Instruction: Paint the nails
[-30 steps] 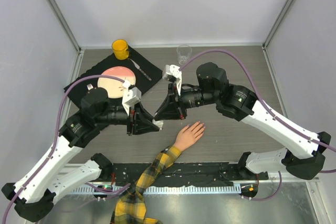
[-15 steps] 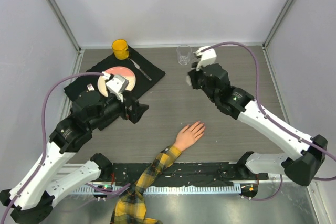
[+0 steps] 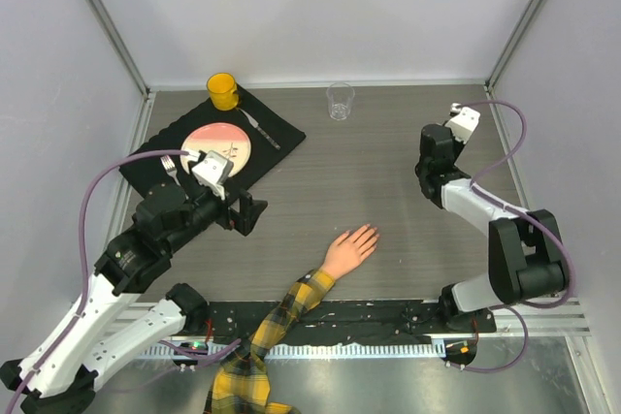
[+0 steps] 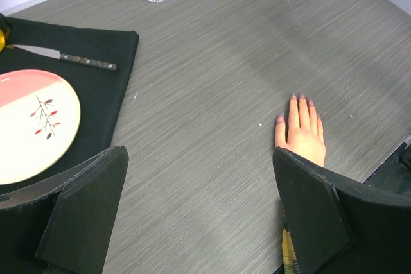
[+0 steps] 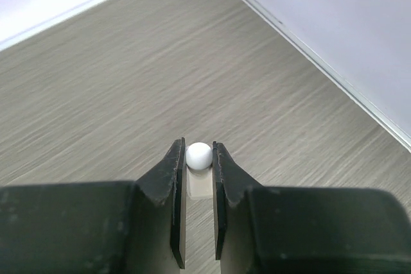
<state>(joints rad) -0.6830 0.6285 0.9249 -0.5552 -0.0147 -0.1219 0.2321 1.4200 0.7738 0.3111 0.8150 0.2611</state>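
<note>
Hovering left gripper [image 3: 247, 212] [image 4: 199, 153]: fingers [image 4: 83, 213] flung wide apart, and only bare table [image 4: 212, 62] shows between them in the wrist view.
Black mat [image 3: 281, 130]: lies behind this gripper and off to its left. It carries a pink-and-cream plate [image 3: 218, 143], a fork [image 3: 167, 164] at the plate's left, a knife [image 3: 260, 128] on its far side and a yellow cup [image 3: 222, 91] at the far corner.
Clear glass [image 3: 340, 101]: stands off the mat on the far side of the table, well beyond the left gripper.
Mannequin hand [image 3: 351, 249] [image 4: 302, 129]: lies palm down, flat on the table, fingers outstretched. It is to the right of the left gripper and nearer the arm bases, apart from it. In the wrist view it sits ahead, just inside the right-hand finger.
Nails [image 4: 302, 97]: tiny, at the fingertips, the end of the mannequin hand farthest from the sleeve. They look a shade darker than the skin in the left wrist view and are too small to read from above. Neither gripper touches them.
Plaid sleeve [image 3: 281, 312]: yellow and black, running from the wrist down to the near edge between the two bases.
Right gripper [image 5: 198, 147]: fingers pressed in on a small bottle. The nails lie well off to its left, nearer the bases.
Small bottle [image 5: 198, 155]: round white cap pinched between the fingertips, clear body below. It hangs clear of the table.
</note>
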